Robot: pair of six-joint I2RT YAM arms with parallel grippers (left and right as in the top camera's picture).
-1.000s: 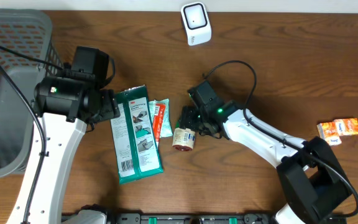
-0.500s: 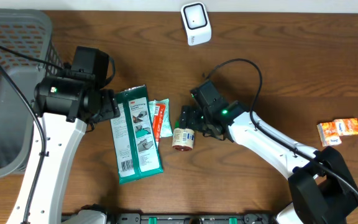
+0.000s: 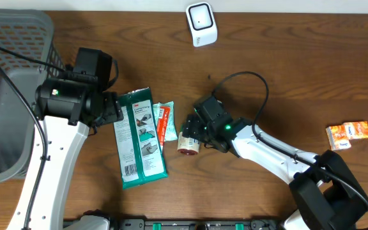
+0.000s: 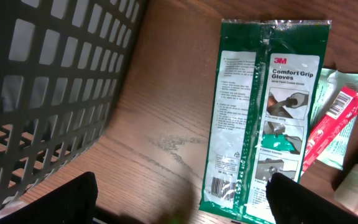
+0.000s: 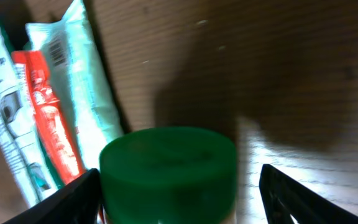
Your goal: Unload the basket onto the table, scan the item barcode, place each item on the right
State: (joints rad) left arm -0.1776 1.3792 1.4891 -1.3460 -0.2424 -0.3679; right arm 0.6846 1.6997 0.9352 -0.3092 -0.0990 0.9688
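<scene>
A small jar (image 3: 188,142) with a green lid (image 5: 166,168) lies on its side on the wooden table, lid end toward my right gripper (image 3: 195,129). In the right wrist view the right gripper (image 5: 180,200) is open and straddles the lid: the left finger is close against it, and there is a clear gap to the right finger (image 5: 291,196). The white barcode scanner (image 3: 201,24) stands at the back of the table. My left gripper (image 3: 110,108) hovers open and empty (image 4: 179,208) beside a green gloves package (image 4: 263,118).
A red and teal sachet (image 3: 163,121) lies between the gloves package (image 3: 142,137) and the jar. A grey mesh basket (image 3: 11,96) fills the far left. A small orange box (image 3: 348,133) sits at the right edge.
The right gripper has slid forward and down onto the jar's lid end, its jaws changing width. The left arm has not moved.
</scene>
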